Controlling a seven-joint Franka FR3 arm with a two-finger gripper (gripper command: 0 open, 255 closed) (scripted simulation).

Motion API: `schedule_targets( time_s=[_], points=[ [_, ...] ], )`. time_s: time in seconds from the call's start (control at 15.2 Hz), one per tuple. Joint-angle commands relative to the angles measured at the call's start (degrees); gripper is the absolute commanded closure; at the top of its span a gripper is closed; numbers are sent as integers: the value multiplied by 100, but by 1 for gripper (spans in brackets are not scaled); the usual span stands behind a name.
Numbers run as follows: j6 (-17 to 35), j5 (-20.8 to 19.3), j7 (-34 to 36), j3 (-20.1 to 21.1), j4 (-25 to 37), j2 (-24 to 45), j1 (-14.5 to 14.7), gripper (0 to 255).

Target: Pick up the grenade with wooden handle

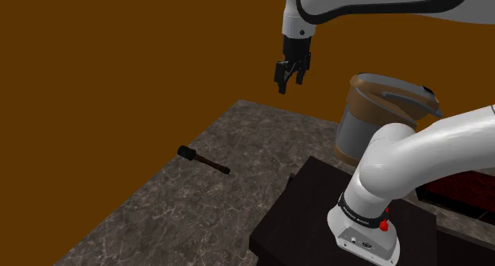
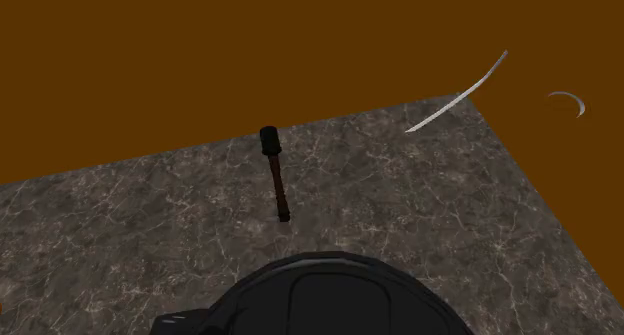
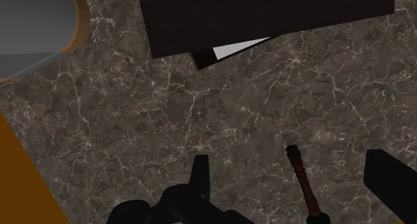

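The stick grenade with a black cylindrical head and a dark brown wooden handle [image 1: 203,159] lies flat on the dark grey marbled stone counter [image 1: 159,217]. It sits toward the shoulder view's left, with its head pointing up and to the left, close to the counter's edge. In the second exterior view the grenade [image 2: 277,178] lies with its head toward the counter's far edge and its handle running back toward the camera.

The black two-finger gripper [image 1: 289,82] hangs high over the counter on the white arm, well apart from the grenade and off to the shoulder view's right of it. Its fingers stand apart with nothing between them. In the wrist view the grenade [image 3: 302,181] shows between the two fingers [image 3: 200,172], touching neither, down on the stone beneath.

The things nearest the grenade are both well apart from it. The dark, nearly black box stand [image 1: 317,209] sits at the shoulder view's lower right. Behind it is a big round grey vessel banded in orange-brown [image 1: 353,125], partly covered by the arm. Both show again in the wrist view, the stand [image 3: 267,15] and the vessel [image 3: 30,29].

A plain brown wall [image 1: 119,66] backs the scene. In the second exterior view a black domed shape [image 2: 320,298] rises from the bottom edge just in front of the handle's end and covers the near part of the counter. Two thin, curved pale slivers [image 2: 455,103] show by the far right corner; I cannot tell what they are.
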Motion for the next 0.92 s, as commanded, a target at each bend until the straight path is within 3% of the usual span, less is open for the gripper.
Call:
schedule_targets(
  time_s=[0.0,0.86],
  points=[
    [0,0,0,0,0,0,0,0],
    [2467,174,-285,-128,-244,2222,267,0]
  ],
)
